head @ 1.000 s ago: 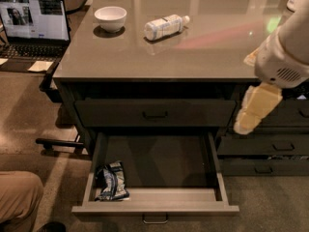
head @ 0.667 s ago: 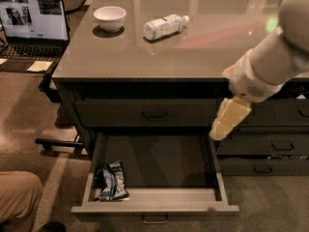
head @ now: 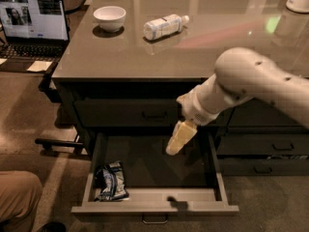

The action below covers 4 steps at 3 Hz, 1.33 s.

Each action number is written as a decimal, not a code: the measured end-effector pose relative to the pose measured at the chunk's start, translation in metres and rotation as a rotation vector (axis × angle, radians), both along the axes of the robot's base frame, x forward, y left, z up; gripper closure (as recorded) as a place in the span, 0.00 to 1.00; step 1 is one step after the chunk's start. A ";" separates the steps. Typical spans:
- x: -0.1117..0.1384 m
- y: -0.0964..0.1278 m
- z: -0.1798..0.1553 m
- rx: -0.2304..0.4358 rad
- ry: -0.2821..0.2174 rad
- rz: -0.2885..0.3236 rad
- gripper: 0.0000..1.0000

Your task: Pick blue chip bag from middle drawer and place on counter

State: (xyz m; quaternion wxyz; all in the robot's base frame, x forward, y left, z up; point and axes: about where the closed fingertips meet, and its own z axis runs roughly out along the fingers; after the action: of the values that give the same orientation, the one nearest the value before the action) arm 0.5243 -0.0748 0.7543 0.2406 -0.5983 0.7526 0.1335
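The blue chip bag [head: 111, 181] lies crumpled in the front left corner of the open middle drawer [head: 154, 203]. My gripper [head: 175, 145] hangs over the drawer's middle, to the right of the bag and well above it, pointing down and left. Nothing shows in it. The white arm reaches in from the right. The glossy counter [head: 212, 47] spreads above the drawers.
A white bowl [head: 109, 18] and a clear plastic bottle [head: 164, 26] lie on the counter. A laptop [head: 32, 25] stands on the desk at the left. A person's knee [head: 17, 197] is at the bottom left. More drawers [head: 263, 146] are at the right.
My arm has swung left and down, carrying the gripper from the right drawer stack to over the middle of the open drawer. The bag has not moved.
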 end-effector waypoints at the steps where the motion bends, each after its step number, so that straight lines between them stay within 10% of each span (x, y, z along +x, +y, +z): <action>1: 0.009 0.049 -0.048 0.062 0.033 0.091 0.00; 2: 0.010 0.093 -0.096 0.099 0.096 0.174 0.00; 4: 0.014 0.101 -0.123 0.105 0.103 0.188 0.00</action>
State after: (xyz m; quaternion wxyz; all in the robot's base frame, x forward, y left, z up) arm 0.5382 0.0266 0.6309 0.2192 -0.6450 0.6965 0.2252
